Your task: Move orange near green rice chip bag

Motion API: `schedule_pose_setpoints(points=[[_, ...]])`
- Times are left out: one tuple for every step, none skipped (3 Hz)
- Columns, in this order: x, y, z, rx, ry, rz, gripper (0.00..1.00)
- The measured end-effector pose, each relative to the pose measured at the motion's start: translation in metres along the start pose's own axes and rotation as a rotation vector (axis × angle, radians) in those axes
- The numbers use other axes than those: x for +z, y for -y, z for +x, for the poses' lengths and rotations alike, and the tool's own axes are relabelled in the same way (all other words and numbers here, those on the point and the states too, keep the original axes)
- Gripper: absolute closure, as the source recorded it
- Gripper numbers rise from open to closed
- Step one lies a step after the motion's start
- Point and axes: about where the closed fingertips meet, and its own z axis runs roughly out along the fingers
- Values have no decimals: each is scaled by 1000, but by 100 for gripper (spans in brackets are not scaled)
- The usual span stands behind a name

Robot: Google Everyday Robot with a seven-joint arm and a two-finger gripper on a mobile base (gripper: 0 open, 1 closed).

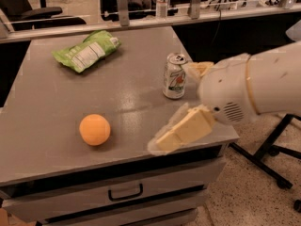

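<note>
The orange [94, 129] lies on the grey table [56, 102] at the front left. The green rice chip bag [86, 50] lies at the back left, white label up, well apart from the orange. My gripper [174, 108] comes in from the right over the table's front right part, open and empty. One cream finger [181, 132] points toward the orange and stops short of it. The other finger [200, 68] shows just right of the soda can.
A silver-green soda can [174, 76] stands upright at mid right, just left of one of my gripper's fingers. The table has a drawer [124, 192] below its front edge. Office chairs and a rail stand behind; a stand's legs [273, 159] are on the floor at right.
</note>
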Motion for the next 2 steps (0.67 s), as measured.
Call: schedule_pose_setpoints(points=[[69, -15, 23, 2, 54, -45, 0], [136, -33, 51, -42, 80, -93, 0]])
